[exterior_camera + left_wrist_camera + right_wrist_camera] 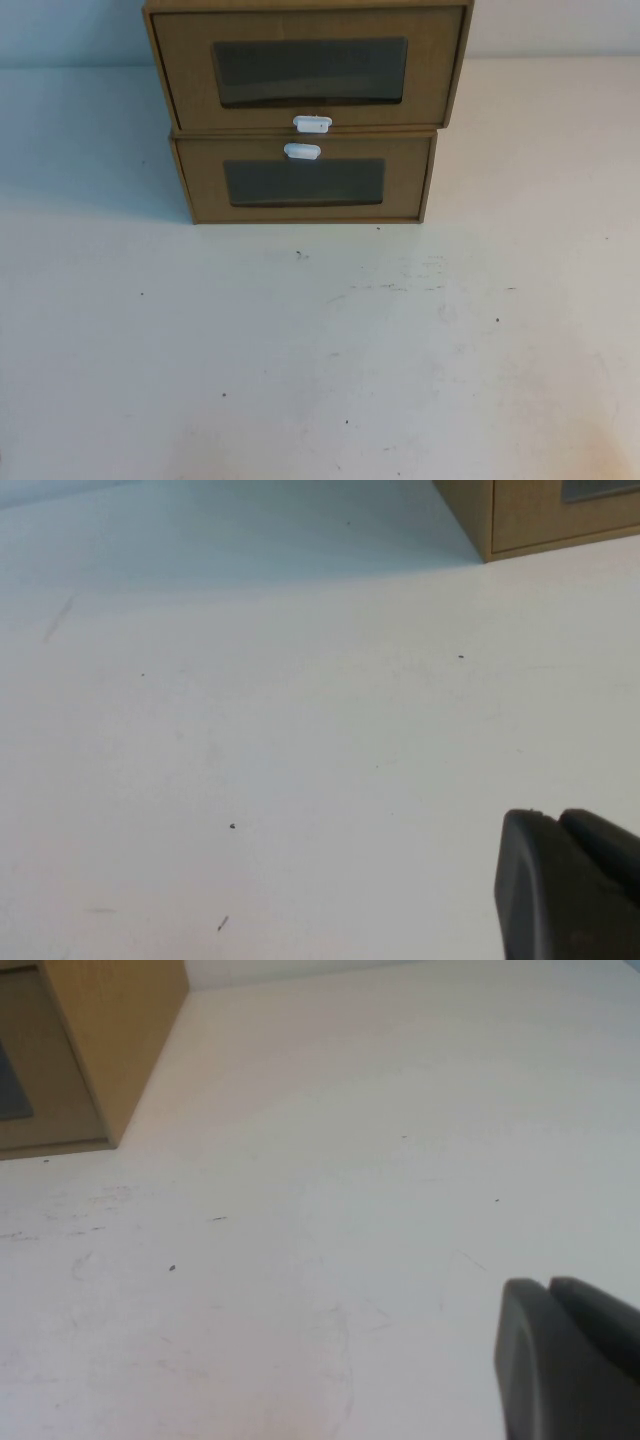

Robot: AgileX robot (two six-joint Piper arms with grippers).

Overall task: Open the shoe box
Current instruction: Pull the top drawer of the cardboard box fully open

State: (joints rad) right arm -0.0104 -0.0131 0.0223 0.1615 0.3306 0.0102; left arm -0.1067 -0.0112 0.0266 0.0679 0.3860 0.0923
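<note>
A brown cardboard shoe box (205, 185) with a dark window and a white pull tab (302, 151) sits shut at the far middle of the white surface (320, 360), with a matching box (185, 80) stacked on top. The left tool (558, 825) and the right tool (550, 1295) hang over bare surface, each pressed together, apart from the boxes.

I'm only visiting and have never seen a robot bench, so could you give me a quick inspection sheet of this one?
Surface: white table, lightly scuffed, with small dark specks.
Job's things: upper shoe box stacked on lower shoe box; both look closed, with dark windows; white upper handle, white lower handle.
Clutter: nothing seen.
Grippers: left gripper over bare table off the boxes' left corner; right gripper shut, over bare table off their right corner; neither touches a box.
Cables: nothing seen.
Surroundings: pale wall behind.
</note>
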